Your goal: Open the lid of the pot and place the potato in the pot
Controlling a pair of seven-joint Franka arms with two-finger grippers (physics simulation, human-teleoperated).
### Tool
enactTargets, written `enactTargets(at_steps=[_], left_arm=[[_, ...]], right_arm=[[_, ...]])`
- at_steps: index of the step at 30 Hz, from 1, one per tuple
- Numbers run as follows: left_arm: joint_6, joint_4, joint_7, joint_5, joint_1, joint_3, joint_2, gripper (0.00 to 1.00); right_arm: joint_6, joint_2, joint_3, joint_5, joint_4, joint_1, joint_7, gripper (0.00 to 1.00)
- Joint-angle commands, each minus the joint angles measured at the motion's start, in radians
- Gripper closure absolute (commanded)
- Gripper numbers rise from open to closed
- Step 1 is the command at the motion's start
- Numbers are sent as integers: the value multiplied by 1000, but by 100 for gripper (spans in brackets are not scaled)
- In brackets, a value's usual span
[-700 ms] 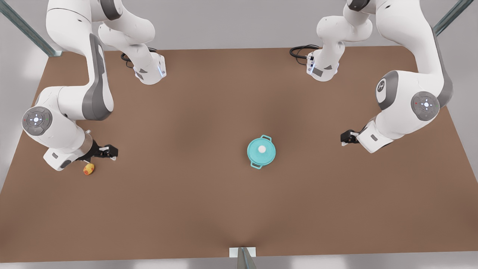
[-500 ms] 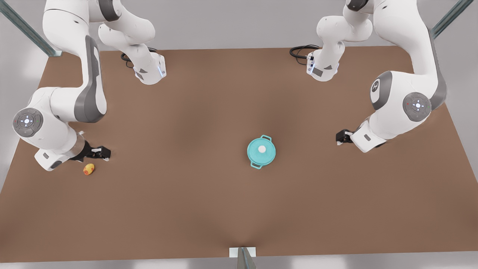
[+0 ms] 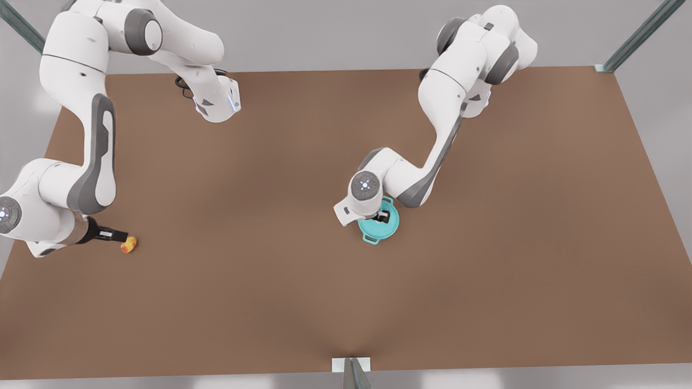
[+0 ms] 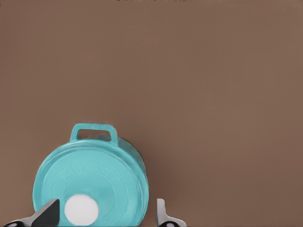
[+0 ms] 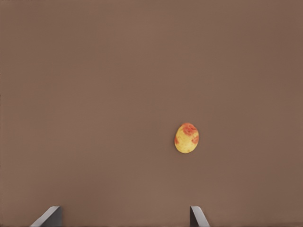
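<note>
One pot wearing its one pot lid sits mid-surface, with the left pincer spread wide over the white knob. One potato lies by the front view's left edge; the right pincer hangs spread and empty near it.

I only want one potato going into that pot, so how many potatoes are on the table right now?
1. The potato lies on the table at the front view's left, apart from the pot, just beyond the open right gripper. The closed pot could hide more.
</note>
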Motion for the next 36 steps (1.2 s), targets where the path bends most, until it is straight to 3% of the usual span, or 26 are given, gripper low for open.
enactTargets(at_steps=[1, 8, 10, 15, 26, 27, 28, 29, 36], left_arm=[[126, 0, -345, 7, 11, 2, 10, 0], [145, -59, -325, 56, 31, 0, 4, 0], [256, -217, -312, 44, 32, 0, -94, 0], [254, -306, -325, 48, 21, -3, -145, 0], [316, -334, -345, 58, 12, 0, -102, 0], [316, -334, -346, 58, 12, 0, -102, 13], [313, -334, -349, 58, 12, 0, -104, 45], [307, -331, -349, 58, 14, 0, -111, 56], [221, -168, -339, 61, 47, 29, -105, 60]], right_arm=[[164, -35, -2, 40, -110, -4, 29, 0], [334, 26, -3, 32, -131, -50, 19, 0], [379, 45, -3, 32, -132, -50, 20, 0], [501, 60, -3, 31, -201, -61, 22, 0], [621, 109, -3, 31, -256, -95, -7, 0], [645, 120, -3, 31, -256, -96, -7, 0], [661, 138, -3, 31, -256, -96, -7, 0], [661, 141, -3, 31, -256, -96, -7, 0], [764, 178, -3, 29, -319, -125, -37, 0]])
